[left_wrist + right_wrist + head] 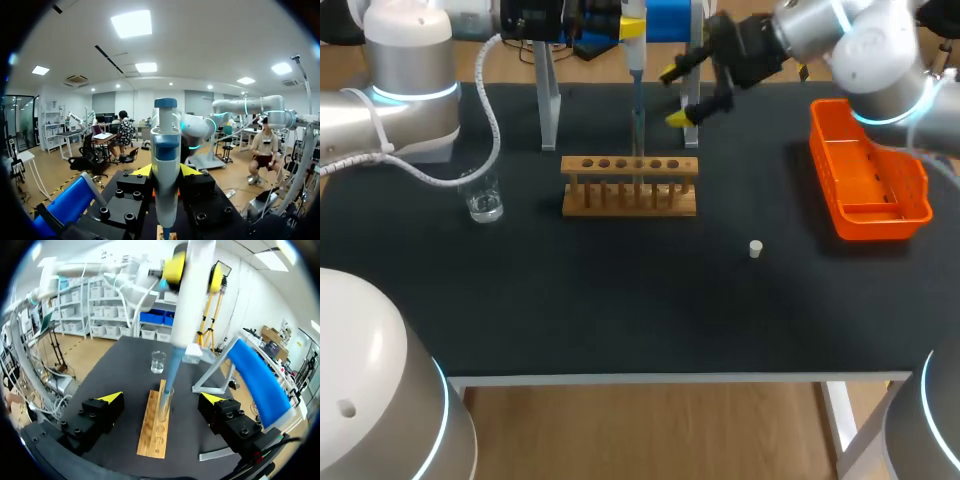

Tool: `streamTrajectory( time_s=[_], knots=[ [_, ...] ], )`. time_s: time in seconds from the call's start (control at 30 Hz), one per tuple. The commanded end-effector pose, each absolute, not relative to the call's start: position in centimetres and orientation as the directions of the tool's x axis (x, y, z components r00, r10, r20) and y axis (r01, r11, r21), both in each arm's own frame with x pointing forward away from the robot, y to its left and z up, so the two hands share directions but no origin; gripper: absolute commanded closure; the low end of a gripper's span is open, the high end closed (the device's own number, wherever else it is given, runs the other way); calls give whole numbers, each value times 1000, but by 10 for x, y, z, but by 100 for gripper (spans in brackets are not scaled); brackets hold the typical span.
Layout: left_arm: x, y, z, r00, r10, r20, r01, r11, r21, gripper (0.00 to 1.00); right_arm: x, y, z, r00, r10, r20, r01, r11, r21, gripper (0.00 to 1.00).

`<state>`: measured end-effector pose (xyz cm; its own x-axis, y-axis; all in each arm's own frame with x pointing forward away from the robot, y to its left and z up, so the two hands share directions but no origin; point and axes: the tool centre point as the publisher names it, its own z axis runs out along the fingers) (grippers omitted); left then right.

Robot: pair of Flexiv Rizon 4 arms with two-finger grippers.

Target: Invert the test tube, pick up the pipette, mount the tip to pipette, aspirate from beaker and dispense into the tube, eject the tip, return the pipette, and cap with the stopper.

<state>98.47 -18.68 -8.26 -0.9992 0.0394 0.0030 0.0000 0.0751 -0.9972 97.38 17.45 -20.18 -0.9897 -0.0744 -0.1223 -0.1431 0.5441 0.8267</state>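
My left gripper (166, 172) is shut on the white and blue pipette (165, 160), held upright over the wooden rack (630, 186). The pipette (634, 45) carries a thin tip that reaches down into the upright glass test tube (639, 160) standing in the rack. In the right wrist view the pipette (192, 300) enters the test tube (164, 407) ahead of my right gripper (162, 398), which is open and holds nothing. My right gripper (677, 95) hangs just right of the pipette, above the rack's right end. The beaker (483, 196) stands left of the rack. The white stopper (756, 248) lies on the mat.
An orange basket (868, 175) sits at the right side of the table. The blue pipette stand (672, 18) with metal legs (548, 105) is behind the rack. The black mat (620, 300) covers the table up to its front edge.
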Motion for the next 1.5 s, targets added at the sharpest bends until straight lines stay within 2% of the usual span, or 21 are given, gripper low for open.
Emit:
streamTrajectory(
  time_s=[0.03, 0.17, 0.67, 1.13, 1.17, 1.2, 1.23, 1.27, 1.5],
  knots=[
    [986, -187, -83, -999, 43, 2, 1, 74, -997, 100, 961, 144, -161, -991, -43, -126, -128, 562, 817, 0],
    [986, -187, -83, -999, 43, 2, 1, 74, -997, 100, 959, 136, -138, -993, -1, -116, -98, 551, 829, 0],
    [986, -187, -83, -999, 43, 2, 1, 74, -997, 100, 959, 136, -138, -993, -1, -116, -98, 551, 829, 0],
    [986, -187, -83, -999, 43, 2, 1, 74, -997, 100, 950, 133, -38, -989, 67, -134, -75, 552, 831, 0],
    [986, -187, -83, -999, 43, 2, 1, 74, -997, 100, 950, 134, -33, -989, 69, -133, -74, 549, 833, 8],
    [986, -187, -83, -999, 43, 2, 1, 74, -997, 100, 950, 134, -30, -989, 70, -134, -74, 547, 834, 53],
    [986, -187, -83, -999, 43, 2, 1, 74, -997, 100, 950, 136, -26, -988, 82, -130, -64, 548, 834, 81],
    [986, -187, -83, -999, 43, 2, 1, 74, -997, 100, 951, 137, -24, -989, 86, -122, -56, 548, 835, 100],
    [986, -187, -83, -999, 43, 2, 1, 74, -997, 100, 953, 147, -19, -990, 127, -59, 21, 554, 832, 100]
  ],
)
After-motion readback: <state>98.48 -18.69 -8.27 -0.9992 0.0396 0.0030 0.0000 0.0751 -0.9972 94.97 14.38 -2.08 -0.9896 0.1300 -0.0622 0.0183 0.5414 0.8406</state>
